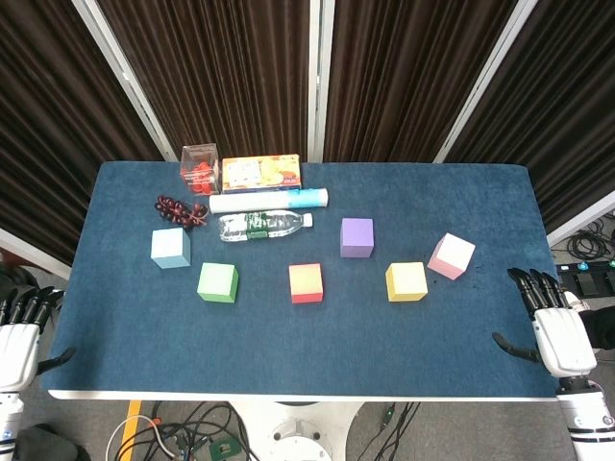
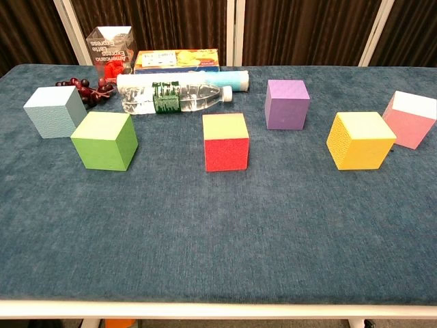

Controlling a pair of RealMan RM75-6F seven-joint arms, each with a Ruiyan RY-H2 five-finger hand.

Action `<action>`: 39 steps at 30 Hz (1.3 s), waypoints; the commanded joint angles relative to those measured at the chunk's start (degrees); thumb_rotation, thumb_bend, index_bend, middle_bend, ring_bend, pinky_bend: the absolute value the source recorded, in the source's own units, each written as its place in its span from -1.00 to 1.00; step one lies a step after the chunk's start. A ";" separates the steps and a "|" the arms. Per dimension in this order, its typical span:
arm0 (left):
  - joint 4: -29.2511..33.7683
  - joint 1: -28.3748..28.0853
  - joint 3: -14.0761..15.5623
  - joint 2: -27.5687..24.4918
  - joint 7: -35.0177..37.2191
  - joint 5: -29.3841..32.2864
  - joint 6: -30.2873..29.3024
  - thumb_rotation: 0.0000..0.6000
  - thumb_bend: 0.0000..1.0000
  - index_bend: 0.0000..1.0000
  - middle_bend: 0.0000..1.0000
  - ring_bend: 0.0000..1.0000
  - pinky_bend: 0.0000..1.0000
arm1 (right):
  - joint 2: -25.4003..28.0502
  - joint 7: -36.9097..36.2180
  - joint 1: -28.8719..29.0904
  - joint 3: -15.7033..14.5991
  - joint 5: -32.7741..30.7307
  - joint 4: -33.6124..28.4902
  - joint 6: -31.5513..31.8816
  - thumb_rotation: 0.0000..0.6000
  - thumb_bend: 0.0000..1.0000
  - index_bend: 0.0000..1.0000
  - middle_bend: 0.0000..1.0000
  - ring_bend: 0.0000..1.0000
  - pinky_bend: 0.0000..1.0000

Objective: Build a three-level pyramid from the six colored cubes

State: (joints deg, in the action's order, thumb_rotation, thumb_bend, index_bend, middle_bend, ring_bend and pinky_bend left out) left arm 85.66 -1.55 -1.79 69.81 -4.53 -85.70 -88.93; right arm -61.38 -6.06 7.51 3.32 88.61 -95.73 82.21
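Note:
Six cubes lie apart in a loose row on the blue table (image 1: 144,355): light blue cube (image 1: 170,248) (image 2: 53,111), green cube (image 1: 217,282) (image 2: 104,141), red cube (image 1: 306,282) (image 2: 226,142), purple cube (image 1: 356,237) (image 2: 287,104), yellow cube (image 1: 405,281) (image 2: 360,140), pink cube (image 1: 451,255) (image 2: 410,119). None is stacked. My left hand (image 1: 21,331) hangs off the table's left front corner, fingers spread, holding nothing. My right hand (image 1: 553,327) hovers by the right front edge, fingers spread and empty. The chest view shows neither hand.
Behind the cubes lie a clear water bottle (image 1: 261,226) (image 2: 171,98), a white tube (image 1: 270,200), a snack box (image 1: 260,173), a clear box of red pieces (image 1: 199,164) and dark grapes (image 1: 181,209). Dark curtains hang behind the table.

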 commanded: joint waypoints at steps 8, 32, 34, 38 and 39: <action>-0.03 0.01 -0.19 -0.07 -0.02 0.02 -0.08 1.00 -1.00 -0.65 -0.75 -0.84 -0.97 | -0.05 0.29 0.19 -0.02 -0.08 -0.22 -0.18 1.00 -0.82 -1.00 -0.83 -1.00 -1.00; 0.10 -0.51 -0.47 -0.69 0.36 -1.44 -0.54 1.00 -1.00 -0.65 -0.75 -0.84 -0.97 | -11.13 9.88 26.74 10.39 -17.70 -7.70 -32.52 1.00 -0.87 -1.00 -0.77 -1.00 -1.00; 0.20 -0.54 -0.49 -0.75 0.28 -1.36 -0.43 1.00 -1.00 -0.65 -0.75 -0.84 -0.97 | -14.98 12.71 30.29 11.32 -22.46 -5.66 -35.18 1.00 -0.94 -1.00 -0.77 -1.00 -1.00; 0.37 -0.61 -0.66 -0.99 0.72 -1.10 -0.31 1.00 -1.00 -0.65 -0.75 -0.84 -0.97 | -22.09 16.47 36.04 12.57 -29.74 -1.12 -37.84 1.00 -1.00 -1.00 -0.77 -1.00 -1.00; 0.39 -0.62 -0.74 -1.03 0.74 -1.11 -0.42 1.00 -1.00 -0.65 -0.75 -0.84 -0.97 | -23.85 17.62 37.59 12.61 -31.32 0.10 -38.41 1.00 -1.00 -1.00 -0.77 -1.00 -1.00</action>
State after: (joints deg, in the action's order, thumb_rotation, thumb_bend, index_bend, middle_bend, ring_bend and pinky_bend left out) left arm 86.02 -2.15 -2.48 68.79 -3.79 -86.83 -89.30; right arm -80.19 7.69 40.37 14.39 62.02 -99.33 46.93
